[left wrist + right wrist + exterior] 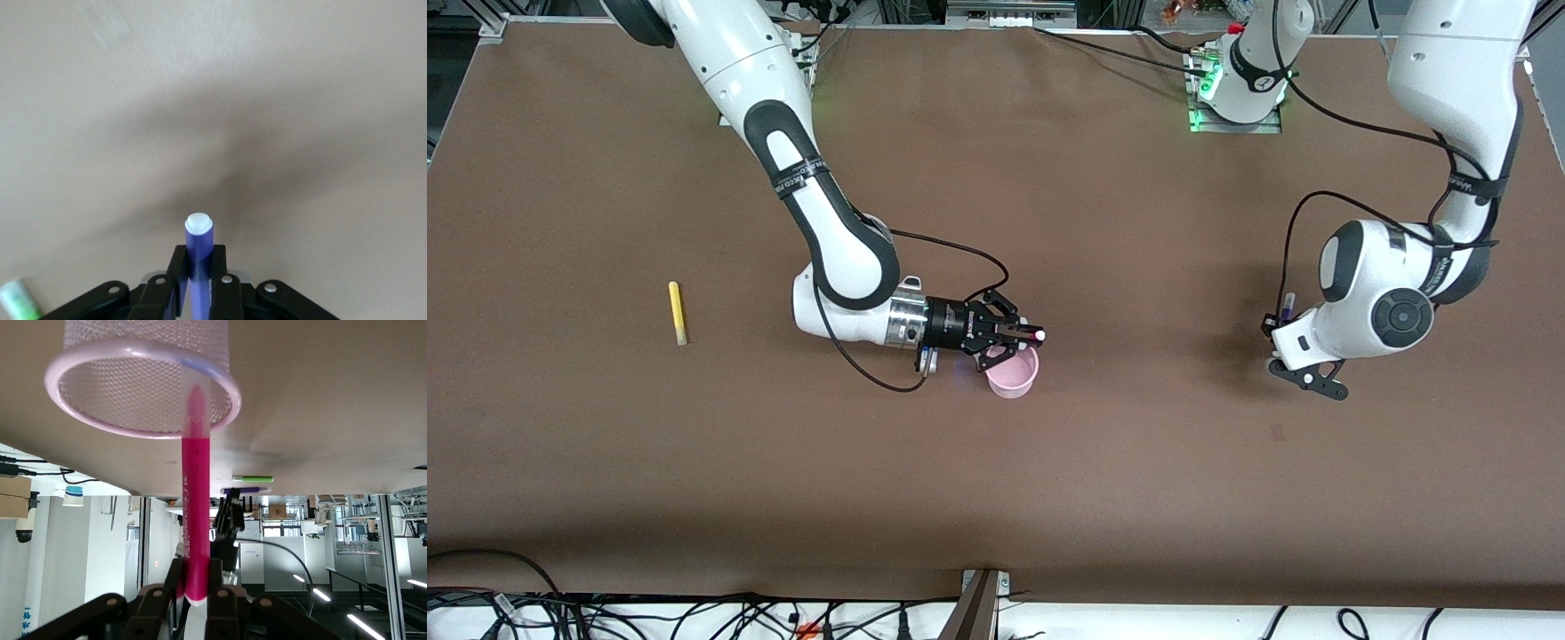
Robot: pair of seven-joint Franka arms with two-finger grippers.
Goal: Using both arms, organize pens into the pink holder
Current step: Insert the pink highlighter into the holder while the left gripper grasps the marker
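The pink holder (1009,382) stands upright mid-table. My right gripper (1024,335) hangs just over its rim, shut on the magenta pen (1037,336). In the right wrist view the magenta pen (195,500) runs from my right gripper (195,570) to the mesh holder (113,387), its pale tip at the mouth. My left gripper (1280,318) is over the table toward the left arm's end, shut on the dark purple pen (1288,304). That purple pen (199,243) sticks out of my left gripper (199,259). The green pen (17,300) lies on the table by it. The yellow pen (678,313) lies toward the right arm's end.
The brown table top (996,498) is bare between the holder and the front camera. The green pen (252,479) lies on the table close to where the left arm's gripper hangs. Black cables run along the table's edges.
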